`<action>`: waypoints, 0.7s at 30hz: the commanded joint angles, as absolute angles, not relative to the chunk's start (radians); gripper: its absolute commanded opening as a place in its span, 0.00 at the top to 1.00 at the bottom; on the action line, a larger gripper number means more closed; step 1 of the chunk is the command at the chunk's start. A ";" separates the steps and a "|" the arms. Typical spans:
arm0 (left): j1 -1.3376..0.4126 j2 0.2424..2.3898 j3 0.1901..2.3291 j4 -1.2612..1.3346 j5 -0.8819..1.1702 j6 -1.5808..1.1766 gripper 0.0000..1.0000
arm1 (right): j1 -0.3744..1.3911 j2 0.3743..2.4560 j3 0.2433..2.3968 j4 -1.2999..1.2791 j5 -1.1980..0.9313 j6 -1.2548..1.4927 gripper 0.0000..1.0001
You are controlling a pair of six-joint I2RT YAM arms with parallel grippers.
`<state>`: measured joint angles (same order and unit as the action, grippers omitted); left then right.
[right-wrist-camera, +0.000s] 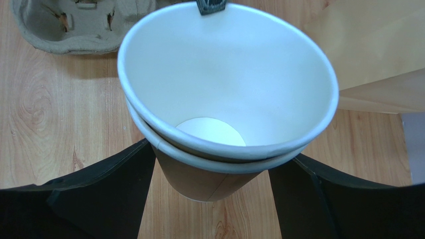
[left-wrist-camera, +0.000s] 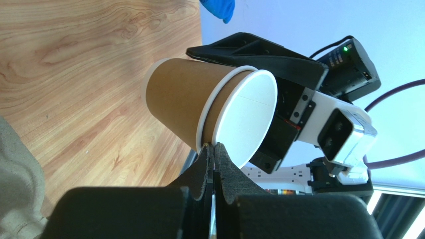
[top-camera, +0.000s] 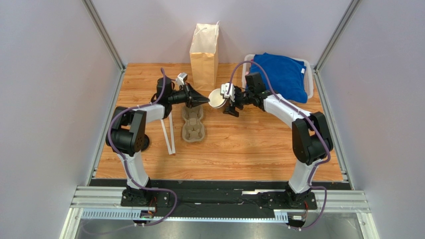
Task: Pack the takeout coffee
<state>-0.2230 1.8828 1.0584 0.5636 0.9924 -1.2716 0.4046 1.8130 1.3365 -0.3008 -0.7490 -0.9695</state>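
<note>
Two nested brown paper cups hang tilted in the air between both arms, open mouth upwards. Neither has a lid, and no lidded takeout coffee shows in any view. My left gripper is shut, pinching the white rim of the inner cup. My right gripper straddles the outer cup, its black fingers pressed against both sides just under the rim. The inner cup is empty and white inside.
A cardboard cup carrier lies on the wooden table below the left gripper. A tall brown paper bag stands behind it. A white bin with a blue cloth sits at the back right. Two white sticks lie left of the carrier.
</note>
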 commanded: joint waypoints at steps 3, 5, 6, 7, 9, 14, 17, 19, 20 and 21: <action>-0.215 1.841 1.065 0.630 1.017 -1.278 1.00 | 0.407 1.832 1.361 -0.301 -0.755 -0.980 0.13; -0.215 1.841 1.065 0.626 1.016 -1.276 1.00 | 0.406 1.835 1.365 -0.290 -0.764 -0.960 0.12; -0.213 1.841 1.066 0.626 1.015 -1.276 1.00 | 0.407 1.838 1.368 -0.288 -0.767 -0.954 0.12; -0.213 1.841 1.065 0.626 1.019 -1.278 1.00 | 0.407 1.839 1.373 -0.288 -0.770 -0.951 0.15; -0.213 1.842 1.066 0.627 1.020 -1.279 1.00 | 0.408 1.844 1.376 -0.287 -0.767 -0.950 0.18; -0.204 1.830 1.068 0.638 1.028 -1.296 1.00 | 0.405 1.848 1.365 -0.298 -0.755 -0.972 0.27; -0.202 1.821 1.065 0.646 1.034 -1.305 1.00 | 0.403 1.853 1.359 -0.298 -0.755 -0.982 0.30; -0.198 1.815 1.063 0.647 1.034 -1.308 1.00 | 0.403 1.862 1.359 -0.298 -0.755 -0.983 0.32; -0.198 1.812 1.063 0.647 1.035 -1.310 1.00 | 0.403 1.864 1.361 -0.298 -0.755 -0.983 0.32; -0.196 1.810 1.062 0.650 1.038 -1.313 1.00 | 0.403 1.871 1.362 -0.298 -0.755 -0.986 0.32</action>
<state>-0.2119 1.8797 1.0584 0.5674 1.0149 -1.2854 0.4034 1.8370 1.3365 -0.2935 -0.7437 -0.9592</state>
